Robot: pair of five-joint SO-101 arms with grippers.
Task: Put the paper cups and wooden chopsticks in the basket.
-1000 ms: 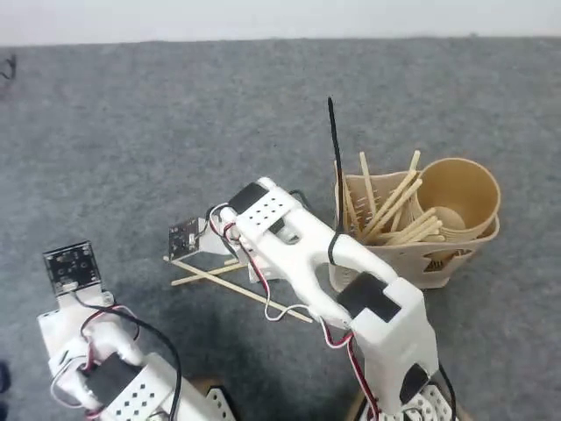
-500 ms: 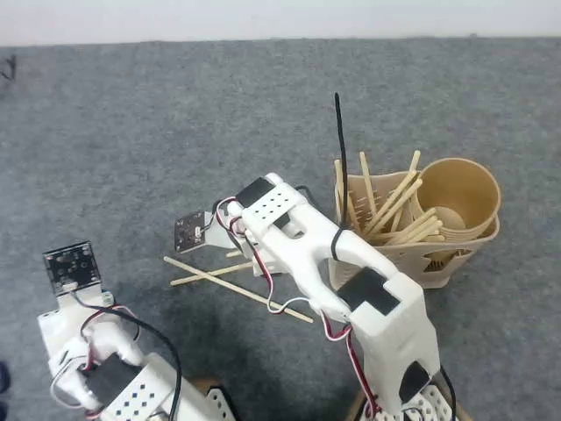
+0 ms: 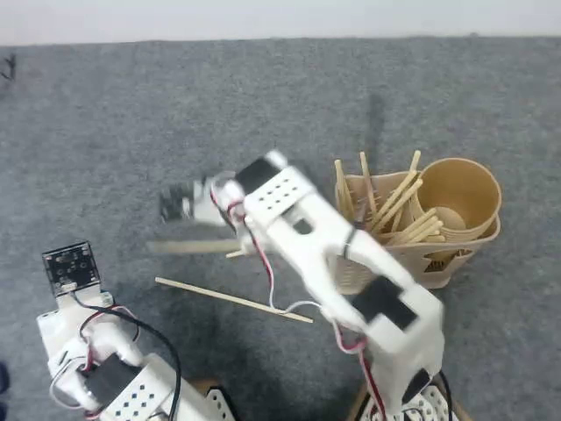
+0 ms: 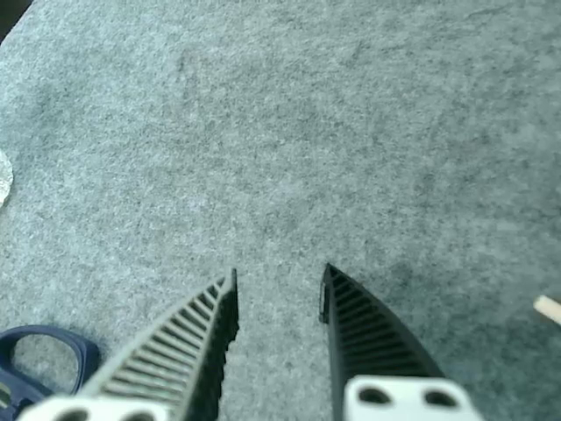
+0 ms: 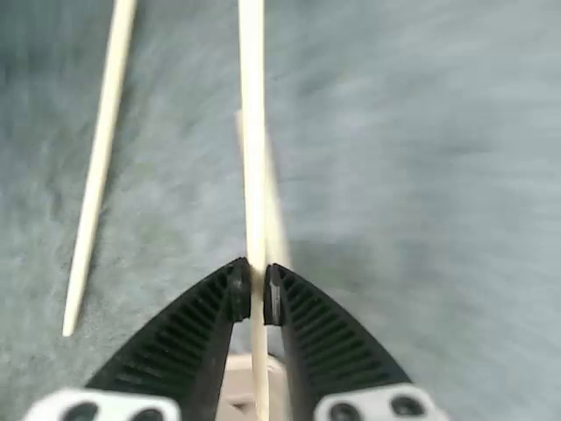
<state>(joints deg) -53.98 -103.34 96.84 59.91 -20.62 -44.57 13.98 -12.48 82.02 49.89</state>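
Clamping one chopstick (image 5: 252,132), the right gripper (image 5: 254,294) hangs near a loose chopstick (image 3: 232,300); basket (image 3: 438,267) stands apart; left gripper (image 4: 279,303) gapes.

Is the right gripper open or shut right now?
Shut. The right gripper pinches a chopstick between its tips, with no gap on either side.

Your right arm (image 3: 298,228) stretches from the bottom edge up and left over the grey carpet (image 3: 131,114). The far chopstick (image 3: 188,247) lies level just beside its front end; whether it is gripped you cannot tell from here. The near chopstick (image 3: 232,299) slants on the carpet below it. At right, the basket (image 3: 438,263) holds a cup (image 3: 460,189) and a bundle of chopsticks (image 3: 390,210). Your left arm (image 3: 96,351) sits in the lower left corner.
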